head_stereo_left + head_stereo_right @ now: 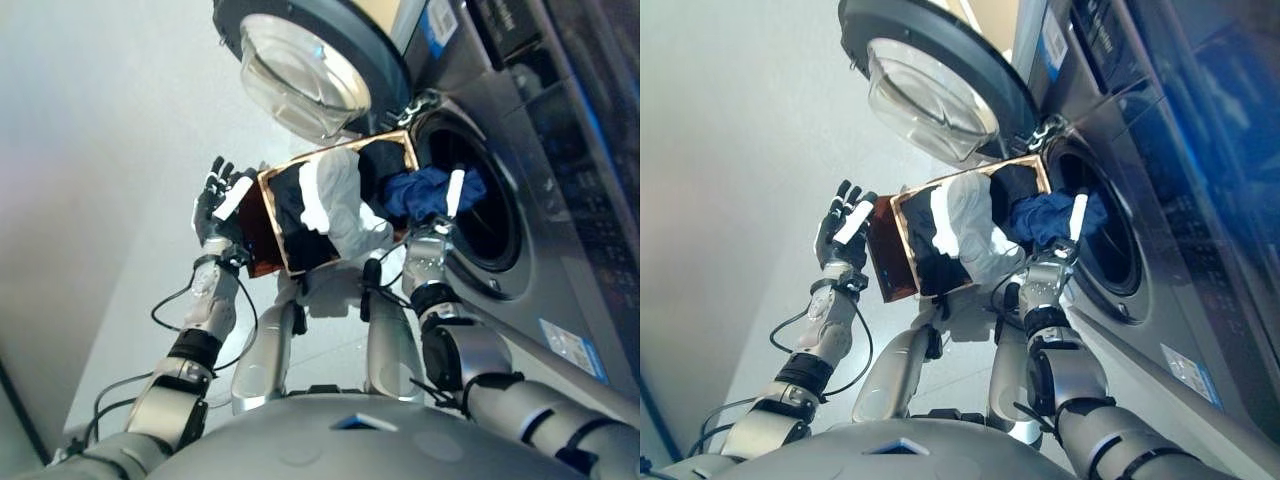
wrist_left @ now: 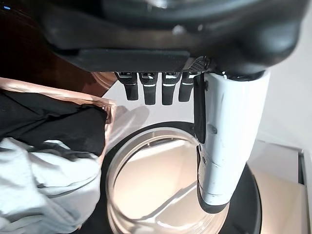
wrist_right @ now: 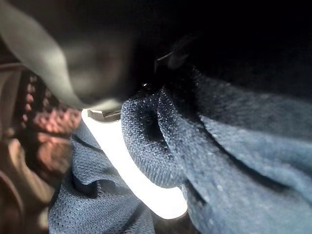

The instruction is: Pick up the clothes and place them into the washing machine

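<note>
My right hand (image 1: 440, 215) is at the mouth of the washing machine (image 1: 520, 150), thumb and fingers pinched onto a dark blue garment (image 1: 425, 192). The right wrist view confirms it: white thumb cover pressed into blue knit fabric, cloth bunched all around it. The garment sits half in the drum opening, half draped over the near rim, directly under and beside that hand.

My left hand (image 1: 218, 200) is out to the far side, fingers straight and apart, holding nothing. Just beside it, btwn the two hands, is a wood-framed basket (image 1: 268, 215) w/ more laundry: a white garment (image 1: 340, 205) and black clothes (image 1: 295, 215) spilling over its edge. The machine's round glass door (image 1: 300, 70) hangs open above the basket; the left wrist view looks straight at it past the fingers.

Risks, as I judge them: the blue garment isn't fully inside, so if I let go now it could slide back out over the rim onto the floor. The cloth is also wrapped close around the thumb, so it may snag and get dragged out when I pull back. The white garment looks loose enough to tip out of the basket.

Hard to see: the drum interior is nearly black, so can't tell how deep the cloth reaches or what else is in there. Right fingers mostly buried in fabric. What supports the basket isn't visible.
</note>
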You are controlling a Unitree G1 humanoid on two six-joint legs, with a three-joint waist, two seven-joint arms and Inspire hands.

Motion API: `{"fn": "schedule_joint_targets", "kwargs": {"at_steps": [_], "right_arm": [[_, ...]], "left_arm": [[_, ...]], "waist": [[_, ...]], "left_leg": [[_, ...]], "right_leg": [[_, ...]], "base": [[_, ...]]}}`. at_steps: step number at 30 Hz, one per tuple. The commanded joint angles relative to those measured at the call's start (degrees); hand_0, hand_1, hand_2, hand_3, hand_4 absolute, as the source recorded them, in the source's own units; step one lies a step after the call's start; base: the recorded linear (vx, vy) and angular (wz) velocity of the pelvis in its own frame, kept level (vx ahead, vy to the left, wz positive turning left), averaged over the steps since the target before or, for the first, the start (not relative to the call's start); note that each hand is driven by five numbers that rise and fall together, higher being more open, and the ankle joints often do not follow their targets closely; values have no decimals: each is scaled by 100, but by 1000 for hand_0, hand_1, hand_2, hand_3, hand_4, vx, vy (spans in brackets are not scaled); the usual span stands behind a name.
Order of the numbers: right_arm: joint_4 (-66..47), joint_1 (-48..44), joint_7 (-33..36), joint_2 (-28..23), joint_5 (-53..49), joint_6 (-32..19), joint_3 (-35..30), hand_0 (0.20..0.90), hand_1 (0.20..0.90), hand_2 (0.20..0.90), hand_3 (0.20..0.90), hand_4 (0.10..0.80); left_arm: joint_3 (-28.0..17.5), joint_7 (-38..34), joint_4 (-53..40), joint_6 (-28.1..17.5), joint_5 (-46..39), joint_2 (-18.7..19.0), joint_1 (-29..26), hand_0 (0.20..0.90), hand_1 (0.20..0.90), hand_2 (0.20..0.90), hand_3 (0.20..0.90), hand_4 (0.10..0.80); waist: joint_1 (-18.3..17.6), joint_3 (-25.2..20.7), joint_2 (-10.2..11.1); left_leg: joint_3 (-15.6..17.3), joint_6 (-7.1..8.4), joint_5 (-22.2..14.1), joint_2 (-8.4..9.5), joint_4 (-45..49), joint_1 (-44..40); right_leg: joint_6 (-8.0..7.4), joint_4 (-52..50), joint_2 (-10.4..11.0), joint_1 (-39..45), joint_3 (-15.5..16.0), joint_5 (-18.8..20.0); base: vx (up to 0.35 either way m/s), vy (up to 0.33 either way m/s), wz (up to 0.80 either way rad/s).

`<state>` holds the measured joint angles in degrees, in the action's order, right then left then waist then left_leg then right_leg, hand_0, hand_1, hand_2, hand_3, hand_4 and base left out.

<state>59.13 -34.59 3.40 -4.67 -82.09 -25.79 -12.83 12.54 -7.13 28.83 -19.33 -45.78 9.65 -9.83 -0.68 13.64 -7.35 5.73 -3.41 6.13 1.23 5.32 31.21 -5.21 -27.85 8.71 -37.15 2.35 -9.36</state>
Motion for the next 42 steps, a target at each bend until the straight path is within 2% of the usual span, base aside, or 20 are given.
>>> {"fn": "schedule_joint_targets", "kwargs": {"at_steps": [1, 3, 4, 5, 6, 7, 15, 19, 25, 31, 37, 40, 42], "right_arm": [[-119, -506, 40, -407, 64, -449, -52, 200, 200, 200, 200, 300], [-125, -630, 97, -555, 168, -453, -43, 200, 200, 200, 200, 300], [-143, -634, 100, -604, 201, -460, -29, 200, 200, 200, 200, 300], [-178, -613, 85, -589, 208, -451, 8, 200, 200, 200, 200, 300], [-190, -604, 86, -587, 209, -452, 10, 200, 200, 200, 200, 300], [-288, -485, 34, -498, 211, -456, 75, 200, 200, 200, 200, 300], [-946, -48, -199, -88, 66, -583, 364, 200, 200, 200, 200, 300], [-920, -68, -244, -56, 32, -578, 398, 200, 200, 200, 200, 300], [-966, -232, -600, -136, -188, -526, 301, 200, 200, 200, 200, 300], [-230, -869, -405, -593, -386, -643, -141, 200, 200, 200, 200, 300], [264, -1754, 147, -1603, -128, -703, -335, 200, 200, 200, 200, 300], [300, -1847, 226, -1799, -32, -702, -340, 200, 200, 200, 200, 300], [470, -2043, 455, -2277, 228, -699, -310, 200, 200, 200, 200, 300]], "left_arm": [[-176, 127, -716, -579, 118, 223, -183, 900, 900, 900, 900, 800], [-150, 113, -807, -580, 164, 283, -202, 900, 900, 900, 900, 800], [-149, 94, -832, -584, 156, 305, -245, 900, 900, 900, 900, 800], [-135, 91, -830, -575, 156, 304, -271, 900, 900, 900, 900, 800], [-133, 90, -832, -576, 156, 303, -269, 900, 900, 900, 900, 800], [-160, 36, -760, -579, 151, 261, -334, 900, 900, 900, 900, 800], [-465, -309, -756, -677, 142, 166, -604, 900, 900, 900, 900, 800], [-489, -363, -767, -672, 142, 117, -653, 900, 900, 900, 900, 800], [-467, -277, -817, -659, 110, 128, -550, 900, 900, 900, 900, 800], [-359, -114, -909, -706, -31, 230, -447, 900, 900, 900, 900, 800], [-174, -91, -1135, -687, 95, 478, -279, 900, 900, 900, 900, 800], [-150, -75, -1146, -687, 117, 505, -238, 900, 900, 900, 900, 800], [-137, -49, -1173, -698, 129, 589, -183, 900, 900, 900, 900, 800]], "waist": [[33, 85, 23], [37, 115, 26], [20, 160, 49], [35, 124, 65], [21, 155, 72], [3, 170, 118], [-163, 339, 282], [-171, 357, 295], [-127, 303, 242], [3, 172, 89], [183, 31, -56], [199, 3, -61], [235, -59, -62]], "left_leg": [[-92, 267, -1222, 31, 1338, 61], [-86, 228, -1397, 43, 1749, 297], [-81, 199, -1607, 24, 2231, 513], [-141, 215, -1862, 17, 2444, 547], [-80, 191, -1755, 4, 2494, 633], [-146, 208, -2059, -6, 2845, 695], [-150, 165, -2624, -72, 4221, 1467], [-166, 136, -2795, -73, 4659, 1822], [-98, 78, -2798, -15, 4722, 2103], [-78, 4, -2780, 70, 4830, 2594], [-56, -29, -2745, 119, 4840, 2861], [-34, -34, -2731, 128, 4827, 2891], [-17, -37, -2713, 152, 4815, 2927]], "right_leg": [[-156, 947, 252, 354, -149, 982], [-106, 578, 236, 143, -227, 843], [-34, 84, 210, -70, -296, 651], [-35, -142, 189, -115, -343, 411], [-1, -159, 206, -186, -313, 508], [11, -541, 177, -270, -333, 230], [179, -1815, 112, -1039, -435, -201], [262, -2248, 104, -1423, -460, -382], [262, -2320, 108, -1717, -499, -342], [261, -2478, 133, -2254, -602, -353], [236, -2596, 224, -2612, -679, -352], [229, -2598, 231, -2659, -694, -344], [219, -2625, 245, -2747, -741, -337]], "base": [[-34, 18, 6], [-52, 1, 10], [42, -15, 15], [-37, -17, 19], [76, -27, 13], [-15, -21, 13], [-33, -14, 0], [-52, 8, 1], [-31, 26, -2], [-25, 19, 1], [-13, 21, 8], [0, 0, 0], [-5, -2, 3]]}}
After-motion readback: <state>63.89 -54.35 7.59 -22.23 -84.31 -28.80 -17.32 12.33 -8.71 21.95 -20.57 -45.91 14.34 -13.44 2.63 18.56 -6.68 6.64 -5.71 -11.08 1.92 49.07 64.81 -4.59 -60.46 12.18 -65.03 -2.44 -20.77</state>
